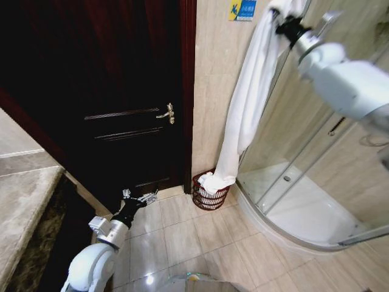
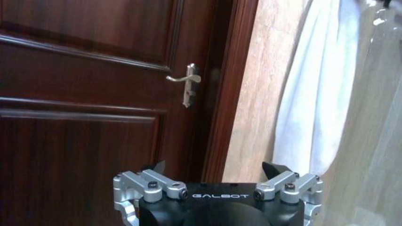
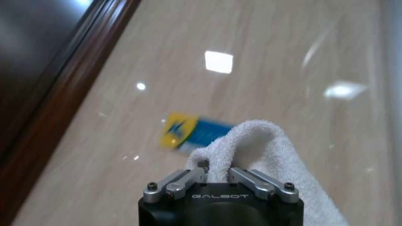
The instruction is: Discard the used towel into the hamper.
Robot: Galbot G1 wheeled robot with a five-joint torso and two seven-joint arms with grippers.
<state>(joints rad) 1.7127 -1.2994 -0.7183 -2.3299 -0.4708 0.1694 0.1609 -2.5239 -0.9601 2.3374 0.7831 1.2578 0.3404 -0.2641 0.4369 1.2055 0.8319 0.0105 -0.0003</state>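
Observation:
The white used towel (image 1: 243, 103) hangs in a long strip down the beige wall, and its lower end rests inside the hamper (image 1: 208, 198), a small dark reddish-brown wire basket on the floor by the door frame. My right gripper (image 1: 282, 23) is raised high and shut on the towel's top end. In the right wrist view the fingers (image 3: 188, 178) pinch a fold of the towel (image 3: 267, 146). My left gripper (image 1: 140, 197) hangs low near the door, open and holding nothing, as the left wrist view shows (image 2: 217, 170), with the towel (image 2: 320, 94) farther off.
A dark wooden door (image 1: 109, 91) with a metal handle (image 1: 167, 114) stands left of the hamper. A curved glass shower enclosure (image 1: 304, 164) with a white tray lies right of it. A stone counter (image 1: 24, 207) runs along the left. A blue-yellow sticker (image 1: 242, 9) is on the wall.

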